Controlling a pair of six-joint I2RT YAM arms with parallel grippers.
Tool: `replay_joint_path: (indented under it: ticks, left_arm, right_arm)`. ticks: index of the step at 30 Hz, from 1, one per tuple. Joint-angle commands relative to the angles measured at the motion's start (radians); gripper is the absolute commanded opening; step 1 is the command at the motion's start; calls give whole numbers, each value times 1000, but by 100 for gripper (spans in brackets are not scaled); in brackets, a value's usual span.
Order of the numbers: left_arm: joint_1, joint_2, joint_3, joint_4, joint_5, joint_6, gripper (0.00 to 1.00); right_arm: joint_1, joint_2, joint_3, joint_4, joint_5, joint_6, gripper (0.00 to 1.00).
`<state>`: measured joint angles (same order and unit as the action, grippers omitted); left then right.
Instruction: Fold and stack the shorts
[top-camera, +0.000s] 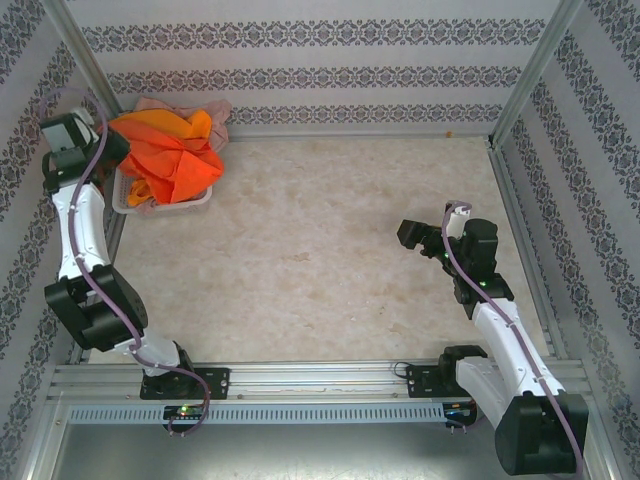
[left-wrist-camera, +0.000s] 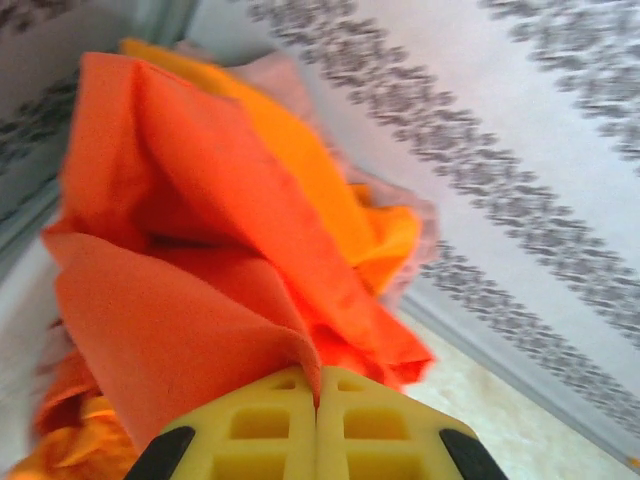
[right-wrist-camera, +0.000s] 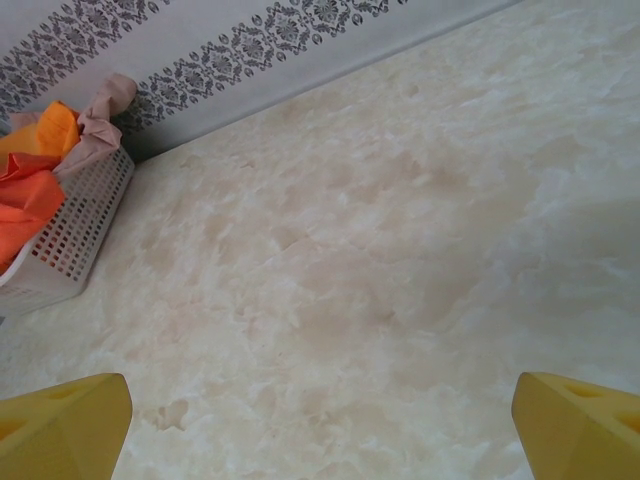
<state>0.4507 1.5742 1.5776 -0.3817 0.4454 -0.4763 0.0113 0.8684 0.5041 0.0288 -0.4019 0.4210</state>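
Shorts (top-camera: 170, 150), three soft fabric pairs, lie heaped in the white plastic mesh basket (top-camera: 195, 200) at the far left corner of the marbled beige table (top-camera: 320, 260). The red-orange shorts (left-wrist-camera: 200, 300) are at the front, the lighter bright orange shorts (left-wrist-camera: 300, 170) behind them, and the dusty pink shorts (top-camera: 205, 108) at the back over the rim. Left gripper (left-wrist-camera: 318, 385) is clamped on a fold of the red-orange fabric, judged a hold for lifting that pair out onto the table. Right gripper (right-wrist-camera: 320, 410) hangs over bare table with jaws wide and nothing held, judged ready to assist. No brand, label or legible writing is found; the wall bands (top-camera: 300, 80) are ornament only.
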Motion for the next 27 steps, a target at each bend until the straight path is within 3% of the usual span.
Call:
replay_joint_path:
  ticks: [1,6,13,17,19,24,26,27]
  left_arm:
    - [-117,-110,109,68,66,-21,0]
    - [-415,-136,234,97,6,30,0]
    - [-862,-49,305,135,-78,134,0]
    - [-1029,58,278,141,-67,165,3]
    - [-1075,126,262,113,-66,193,43]
    - [-1126,131,214,36,-141,286,79]
    - [-1123,41,104,90,-267,285,96]
    - [-1117,-13,37,111,-346,282,100]
  right_arm:
    - [13,-15,32,0,-7,15,98]
    - [13,-40,39,-10,-2,22,98]
    - [13,-119,54,-72,74,10,98]
    - [12,-155,79,-164,163,-2,98]
    - [12,-171,96,-223,217,-7,98]
    - [6,-220,137,-355,331,-44,98]
    - [4,-232,146,-380,334,-56,98]
    - [4,-235,150,-387,328,-59,98]
